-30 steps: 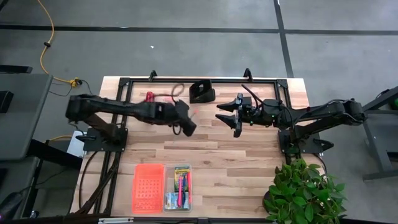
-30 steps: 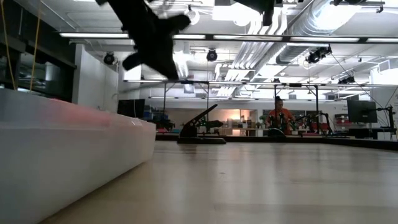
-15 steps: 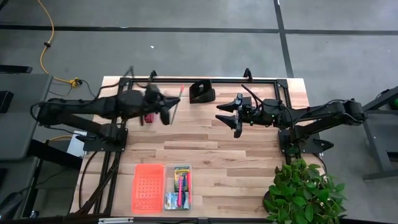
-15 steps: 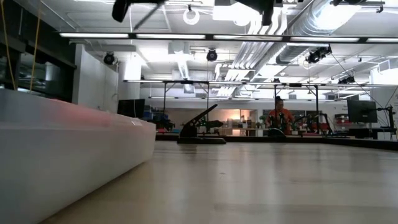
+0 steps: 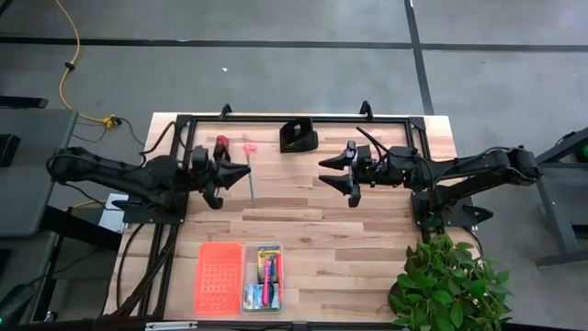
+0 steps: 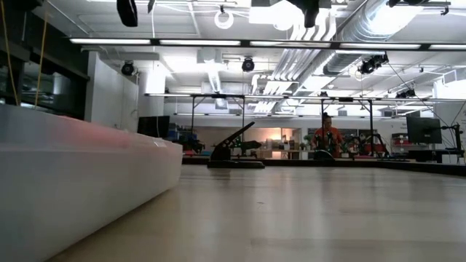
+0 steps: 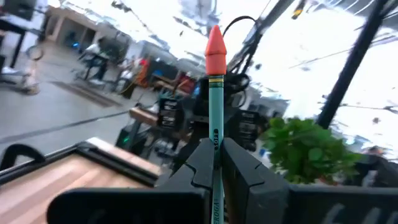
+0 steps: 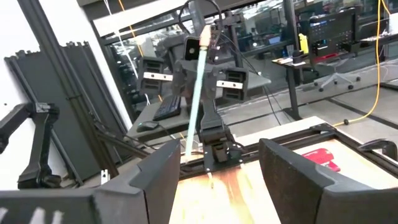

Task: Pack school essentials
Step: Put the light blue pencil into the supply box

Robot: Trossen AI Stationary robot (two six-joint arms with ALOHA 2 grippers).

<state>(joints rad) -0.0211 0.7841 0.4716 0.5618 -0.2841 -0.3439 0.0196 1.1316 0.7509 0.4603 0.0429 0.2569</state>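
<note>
My left gripper [image 5: 241, 169] hangs above the table's left half, pointing about level toward the right, and is shut on a teal pencil [image 7: 215, 112] with a red-orange eraser cap [image 7: 215, 45]. My right gripper [image 5: 348, 175] hangs open and holds nothing above the middle right, facing the left one. In the right wrist view the pencil [image 8: 198, 87] shows beyond my open right fingers. A clear box [image 5: 265, 279] with a yellow-green crayon box and pens rests on the table near the front edge. My left gripper pinches the pencil's shaft [image 7: 214, 144] between its two fingers, partway along its length. The fingers come about level from the table's left and lie across the pencil. The pencil stands roughly upright, slightly tilted, eraser cap up, clear of the table.
An orange-red perforated tray [image 5: 220, 276] lies left of the clear box. A black block [image 5: 298, 136] and a red object [image 5: 220, 142] sit near the far edge. A potted plant [image 5: 447, 285] stands at the front right. The clear box's wall [image 6: 80, 182] fills the low view's left.
My left gripper has drawn back toward the table's left edge and risen a good deal. It has tipped from pointing down to about level, staying shut on the pencil, which now stands upright with the cap up.
</note>
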